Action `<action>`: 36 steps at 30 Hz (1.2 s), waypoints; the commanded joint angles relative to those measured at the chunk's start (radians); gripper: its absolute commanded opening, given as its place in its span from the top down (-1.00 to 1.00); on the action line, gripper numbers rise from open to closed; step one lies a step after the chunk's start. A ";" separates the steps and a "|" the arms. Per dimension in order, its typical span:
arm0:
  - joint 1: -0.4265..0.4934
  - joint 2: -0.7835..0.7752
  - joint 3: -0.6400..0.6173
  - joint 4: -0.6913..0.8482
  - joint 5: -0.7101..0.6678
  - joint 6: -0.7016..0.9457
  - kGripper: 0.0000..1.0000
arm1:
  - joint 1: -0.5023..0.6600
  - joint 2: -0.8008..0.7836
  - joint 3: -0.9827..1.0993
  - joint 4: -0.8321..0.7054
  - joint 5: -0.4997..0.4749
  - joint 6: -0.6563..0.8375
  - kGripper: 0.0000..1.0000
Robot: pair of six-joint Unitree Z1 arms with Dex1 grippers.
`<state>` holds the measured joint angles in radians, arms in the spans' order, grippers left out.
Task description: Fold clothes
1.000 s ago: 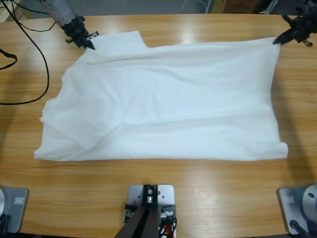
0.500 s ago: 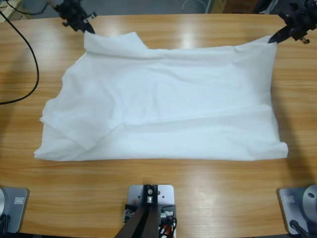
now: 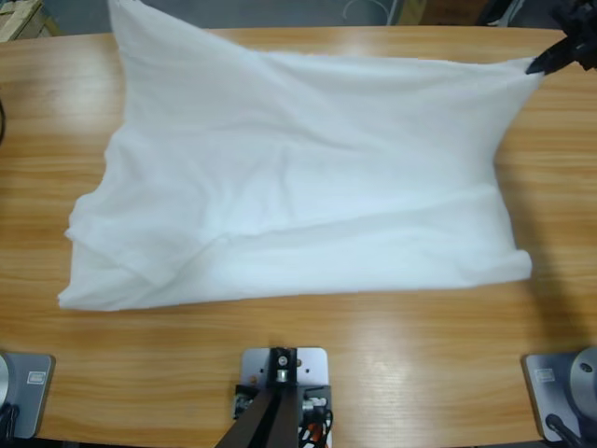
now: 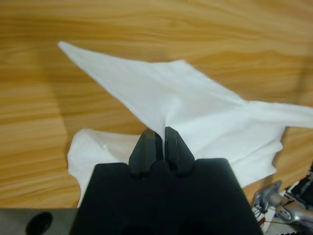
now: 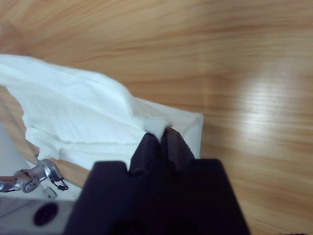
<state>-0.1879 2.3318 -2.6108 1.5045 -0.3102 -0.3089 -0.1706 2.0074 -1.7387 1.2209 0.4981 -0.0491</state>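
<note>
The clothes are one white T-shirt (image 3: 298, 177) spread across the wooden table, its far edge lifted at both upper corners. My left gripper (image 4: 160, 134) is shut on a pinch of the shirt (image 4: 195, 107), which hangs down from the jaws toward the table; in the high view this gripper is out of the picture beyond the raised upper left corner. At the upper right, my right gripper (image 3: 552, 58) is shut on the shirt's other corner. In the right wrist view the gripper (image 5: 160, 134) holds white fabric (image 5: 78, 122) bunched at its tips.
The long wooden table (image 3: 298, 355) shows bare strips along the near edge and at both ends. The shirt's near hem lies flat with a folded flap at the lower left (image 3: 112, 271).
Both grippers have risen and moved away, lifting the shirt's far edge off the table. The left gripper has left the high view, and the shirt's near part has shifted slightly.
</note>
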 commanded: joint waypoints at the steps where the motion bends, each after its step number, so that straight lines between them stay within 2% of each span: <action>1: 0.031 -0.045 0.170 0.157 -0.014 0.051 1.00 | 0.011 -0.028 0.083 0.006 -0.033 -0.009 1.00; 11: 0.030 -0.063 0.263 0.155 -0.021 0.059 1.00 | 0.009 -0.041 0.137 0.010 -0.077 -0.009 1.00; 24: 0.031 -0.133 0.479 0.152 -0.021 0.099 1.00 | 0.010 -0.051 0.180 0.038 -0.078 -0.009 1.00; 36: 0.027 -0.115 0.591 0.143 -0.023 0.125 1.00 | 0.038 -0.057 0.261 0.040 -0.073 -0.009 1.00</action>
<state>-0.1673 2.2074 -2.0825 1.5110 -0.3180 -0.2037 -0.1528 1.9873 -1.5226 1.2530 0.4314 -0.0491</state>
